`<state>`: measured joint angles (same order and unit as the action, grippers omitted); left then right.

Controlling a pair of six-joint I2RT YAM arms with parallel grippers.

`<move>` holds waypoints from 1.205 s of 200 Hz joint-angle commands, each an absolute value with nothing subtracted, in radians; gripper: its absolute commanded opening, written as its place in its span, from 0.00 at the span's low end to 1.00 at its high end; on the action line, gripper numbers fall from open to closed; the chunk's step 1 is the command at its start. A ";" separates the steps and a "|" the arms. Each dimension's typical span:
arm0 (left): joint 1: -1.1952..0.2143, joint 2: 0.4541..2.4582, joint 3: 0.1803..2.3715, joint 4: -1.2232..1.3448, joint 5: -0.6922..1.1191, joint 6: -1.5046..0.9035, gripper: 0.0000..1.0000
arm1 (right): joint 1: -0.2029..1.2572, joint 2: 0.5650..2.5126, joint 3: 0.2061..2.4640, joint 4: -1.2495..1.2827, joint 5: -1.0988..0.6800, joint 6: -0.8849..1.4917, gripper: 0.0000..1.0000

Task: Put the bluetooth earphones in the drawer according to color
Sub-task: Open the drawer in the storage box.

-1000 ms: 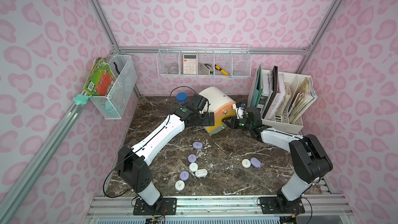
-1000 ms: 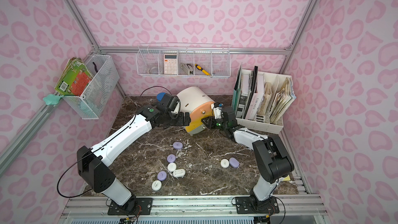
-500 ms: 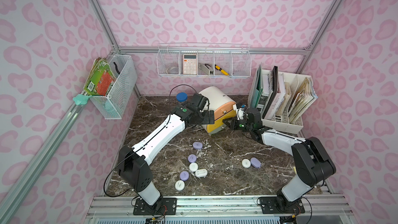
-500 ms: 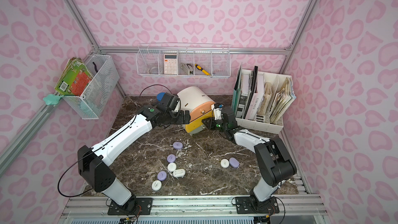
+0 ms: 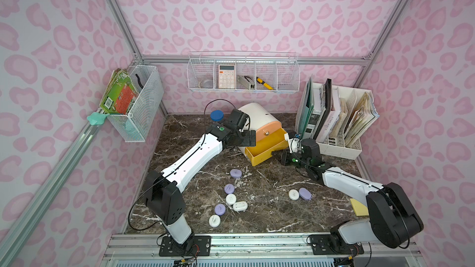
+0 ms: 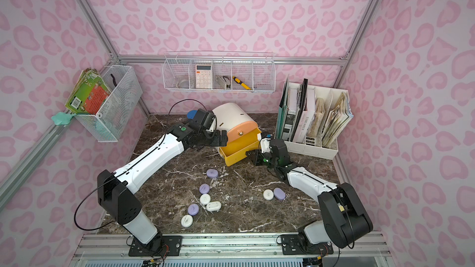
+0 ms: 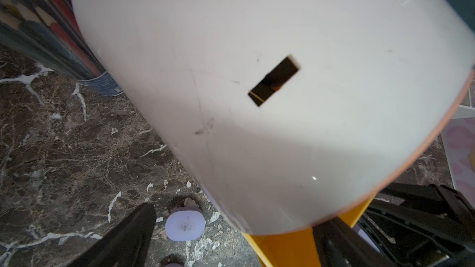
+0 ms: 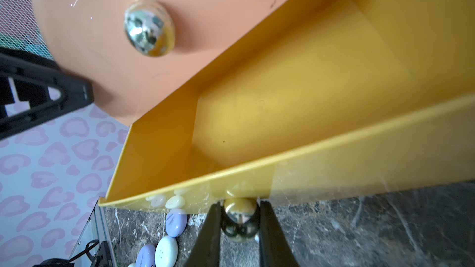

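Note:
The drawer cabinet point(image 5: 257, 115) stands at the back, white and arch-topped. Its peach top drawer point(image 8: 102, 47) is closed, and the yellow drawer point(image 5: 264, 150) below it stands pulled out and empty inside point(image 8: 295, 86). My right gripper point(image 8: 240, 217) is shut on the yellow drawer's metal knob point(image 8: 239, 223); in both top views it point(image 5: 283, 155) point(image 6: 251, 155) sits at the drawer's front. My left gripper point(image 5: 247, 138) point(image 7: 244, 240) is open, its fingers straddling the cabinet's shell. Several lilac and white earphones point(image 5: 235, 173) point(image 5: 293, 194) point(image 6: 204, 199) lie loose on the marble table.
A white file rack point(image 5: 336, 124) with folders stands right of the cabinet. A blue-lidded jar point(image 5: 216, 115) is behind my left arm. Wire baskets hang on the left wall point(image 5: 138, 104) and back wall point(image 5: 244, 78). A yellow note point(image 5: 358, 208) lies front right.
My right gripper has shut on the yellow drawer's knob and drawn back toward the front, and the drawer has slid out. The left arm has stayed at the cabinet.

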<state>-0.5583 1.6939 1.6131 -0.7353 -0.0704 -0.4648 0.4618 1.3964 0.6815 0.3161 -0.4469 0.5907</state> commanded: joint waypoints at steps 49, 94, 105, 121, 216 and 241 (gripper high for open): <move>-0.543 1.712 1.627 -0.708 -0.102 -0.463 0.99 | 0.493 1.283 0.594 0.303 -0.404 0.583 0.18; -0.531 1.731 1.639 -0.697 -0.119 -0.450 0.99 | 0.493 1.308 0.609 0.309 -0.408 0.574 0.21; -0.524 1.738 1.638 -0.677 -0.126 -0.436 0.99 | 0.492 1.314 0.616 0.307 -0.412 0.566 0.26; -0.507 1.754 1.646 -0.666 -0.126 -0.420 0.99 | 0.497 1.314 0.628 0.300 -0.408 0.557 0.32; -0.509 1.643 1.625 -0.679 0.091 -0.480 0.98 | 0.557 1.165 0.601 0.172 -0.331 0.481 0.57; -0.521 1.533 1.528 -0.661 0.097 -0.508 0.99 | 0.627 1.109 0.571 0.146 -0.285 0.440 0.59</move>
<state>-0.5140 1.6058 1.5921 -0.6773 0.0620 -0.4721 0.5793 1.1435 0.5880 0.1883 -0.3424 0.4953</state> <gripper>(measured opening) 0.984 0.586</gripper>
